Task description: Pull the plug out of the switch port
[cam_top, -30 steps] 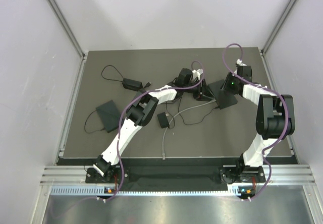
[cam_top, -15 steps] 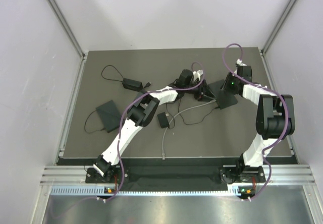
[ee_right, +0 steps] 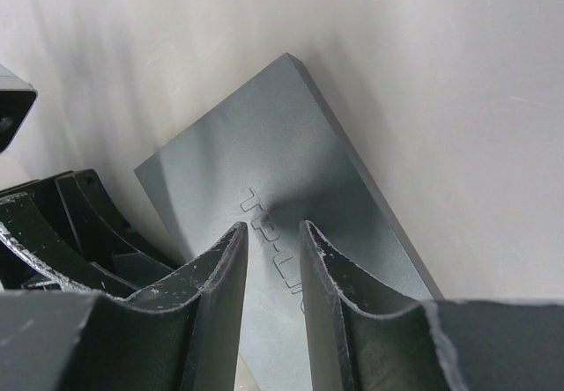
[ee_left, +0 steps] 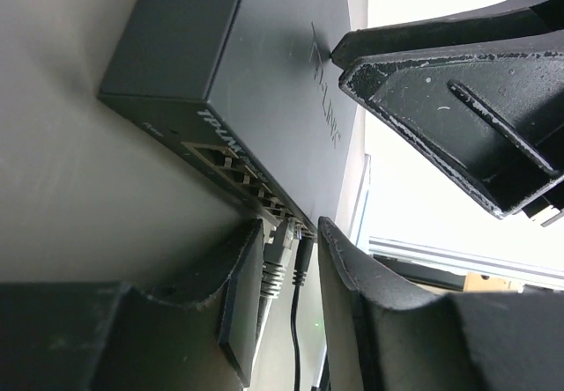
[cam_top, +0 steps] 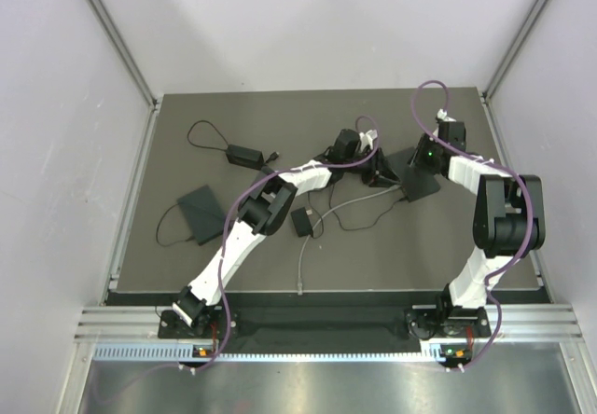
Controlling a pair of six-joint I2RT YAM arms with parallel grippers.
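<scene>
The dark grey TP-Link switch [cam_top: 417, 177] lies at the right back of the table, its port row showing in the left wrist view [ee_left: 242, 166]. A grey plug [ee_left: 277, 252] sits in a port, with a thin black power lead [ee_left: 297, 276] beside it. My left gripper [ee_left: 289, 232] is narrowly open and straddles both; the plug lies against the left finger [ee_left: 240, 294], with a gap to the right finger. In the top view this gripper [cam_top: 377, 173] is at the switch's left edge. My right gripper [ee_right: 273, 232] rests its tips on the switch's top [ee_right: 291, 144], jaws a narrow gap apart, nothing between them.
The plug's grey cable [cam_top: 304, 251] runs toward the front edge. A small black adapter [cam_top: 301, 221] lies mid-table, a black flat box [cam_top: 200, 212] at the left, and a black power brick [cam_top: 244, 155] with a looped lead at the back left.
My left gripper has edged slightly right, closer to the switch's port side. The right arm and the switch have not visibly moved.
</scene>
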